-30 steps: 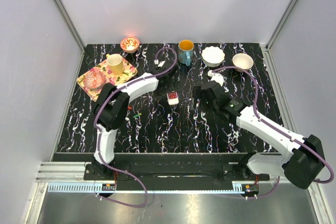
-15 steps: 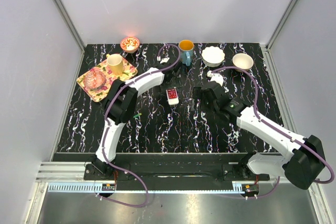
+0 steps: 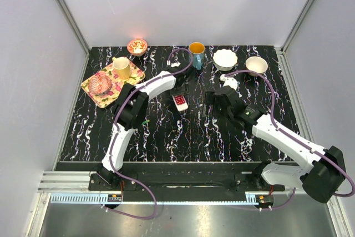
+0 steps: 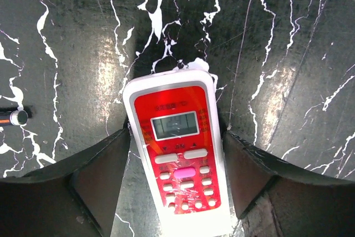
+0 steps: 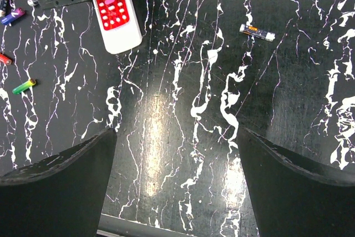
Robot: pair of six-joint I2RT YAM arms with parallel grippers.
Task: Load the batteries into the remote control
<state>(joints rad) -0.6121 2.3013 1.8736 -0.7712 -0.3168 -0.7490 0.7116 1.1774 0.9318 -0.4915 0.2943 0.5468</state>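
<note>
Remote control (image 4: 176, 159) white, red keypad face up.

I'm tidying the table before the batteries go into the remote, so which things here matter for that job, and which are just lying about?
For the job:
- remote control, buttons facing up
- reddish battery
- greenish battery

Lying about:
- floral tray with a cream cup on it
- patterned bowl
- blue mug
- scalloped white bowl
- plain white bowl

Remote control (image 4: 177, 159): I see it flat on the desk (image 4: 288, 37), between my left pincer's (image 4: 176, 132) fingers.
Batteries (image 5: 24, 86): on the desk, left of the remote control, nearer the arm bases.
Tray (image 3: 135, 76): far left, with a cup (image 3: 122, 67) on it.
</note>
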